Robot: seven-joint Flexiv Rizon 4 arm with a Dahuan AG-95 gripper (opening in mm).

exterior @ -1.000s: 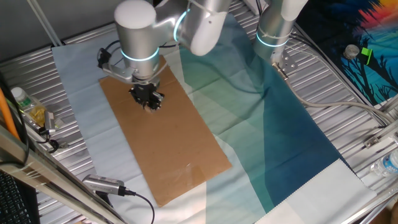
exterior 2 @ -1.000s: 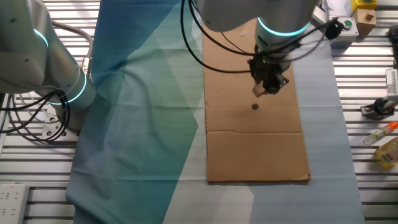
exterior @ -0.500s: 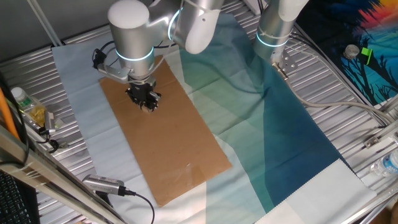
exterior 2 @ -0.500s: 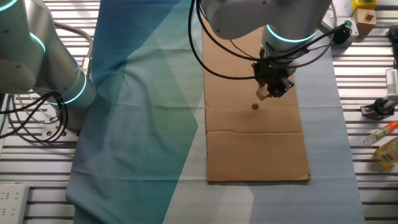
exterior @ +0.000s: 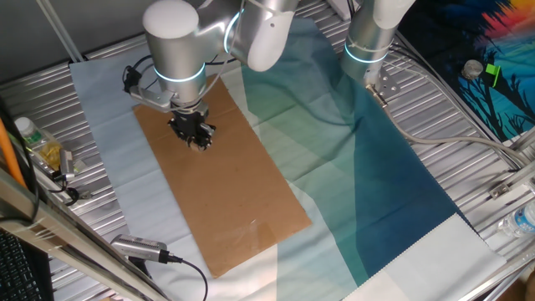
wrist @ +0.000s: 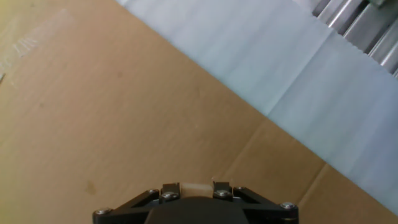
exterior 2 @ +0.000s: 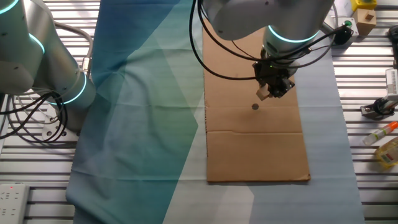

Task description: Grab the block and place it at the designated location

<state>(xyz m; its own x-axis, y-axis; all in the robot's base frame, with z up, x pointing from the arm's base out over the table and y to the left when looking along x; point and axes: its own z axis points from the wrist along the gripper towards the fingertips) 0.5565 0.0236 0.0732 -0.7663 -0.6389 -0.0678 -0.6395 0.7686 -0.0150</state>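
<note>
My gripper [exterior 2: 274,86] hangs a little above the brown cardboard sheet [exterior 2: 255,146] and is shut on the block [exterior 2: 263,94], a small tan cube at its fingertips. The designated location [exterior 2: 255,107], a small black dot on the sheet, lies just below and left of the block in that fixed view, apart from it. From the opposite fixed view the gripper [exterior: 194,134] is over the sheet's far end [exterior: 238,196], and the dot is hidden there. The hand view has the block [wrist: 196,185] wedged between the two fingers [wrist: 171,188], with bare cardboard [wrist: 93,118] ahead.
A second arm [exterior 2: 46,59] stands at the left on a teal cloth [exterior 2: 143,106]. Bottles and small items [exterior 2: 387,149] lie off the sheet's right side. A bottle [exterior: 32,138] and a cabled device [exterior: 140,247] sit by the table edge.
Over the last second the gripper, still holding the block, shifted slightly sideways. In the last half second it barely moved.
</note>
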